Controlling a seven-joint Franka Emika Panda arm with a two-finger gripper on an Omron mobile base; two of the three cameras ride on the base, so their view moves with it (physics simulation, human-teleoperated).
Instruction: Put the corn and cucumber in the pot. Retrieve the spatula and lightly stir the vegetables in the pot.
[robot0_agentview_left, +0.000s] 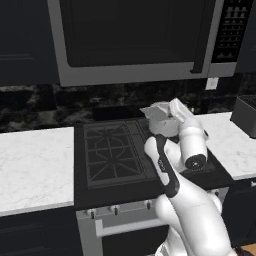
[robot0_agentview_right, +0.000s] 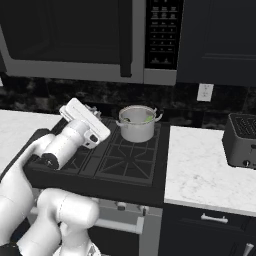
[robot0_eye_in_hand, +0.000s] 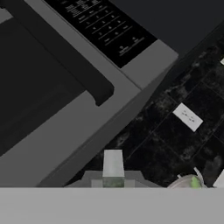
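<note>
Microwave sits above the stove. Pot stands on the rear right burner, at 2 o'clock from the gripper; green vegetables visible inside. Gripper jaws are closed; grasped object cannot be determined.

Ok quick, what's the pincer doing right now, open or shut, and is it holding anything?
Pincer: closed, apparently gripping the spatula, whose light grey blade sticks out ahead of it.
</note>
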